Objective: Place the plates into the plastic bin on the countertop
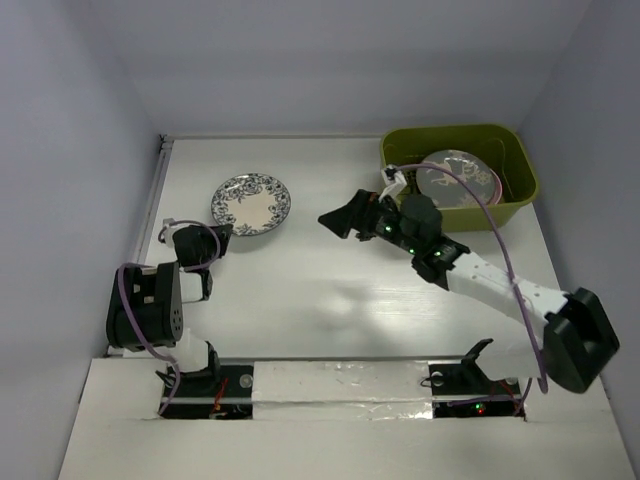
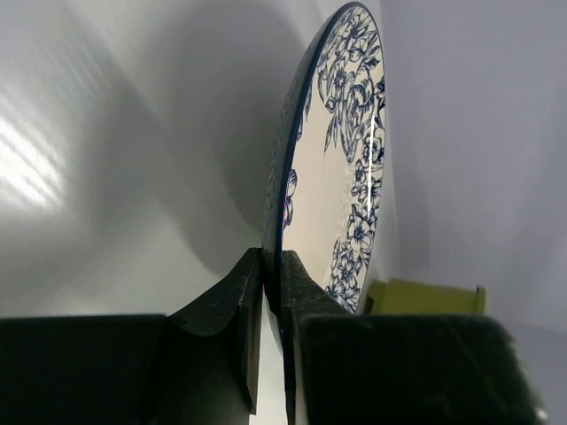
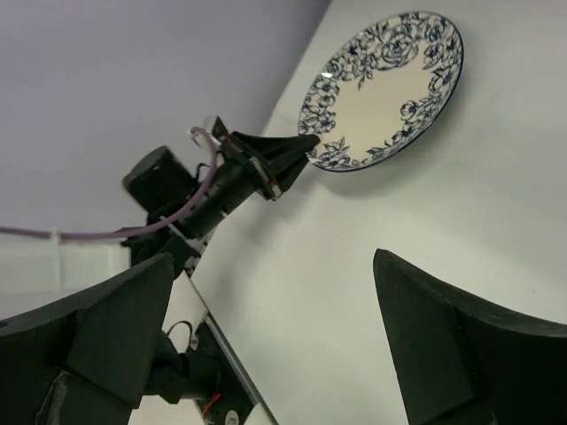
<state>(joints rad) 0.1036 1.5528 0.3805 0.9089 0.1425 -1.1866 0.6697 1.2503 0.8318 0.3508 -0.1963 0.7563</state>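
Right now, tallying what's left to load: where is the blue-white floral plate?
Top view: the plate is left of centre above the countertop, its near rim pinched in the jaws of the left gripper, opposite the plastic bin at far right.

a blue-white floral plate (image 1: 251, 203) is held above the white tabletop (image 1: 330, 300), left of centre. a grey plate (image 1: 452, 178) lies flat inside the olive-green bin (image 1: 522, 185), far right.
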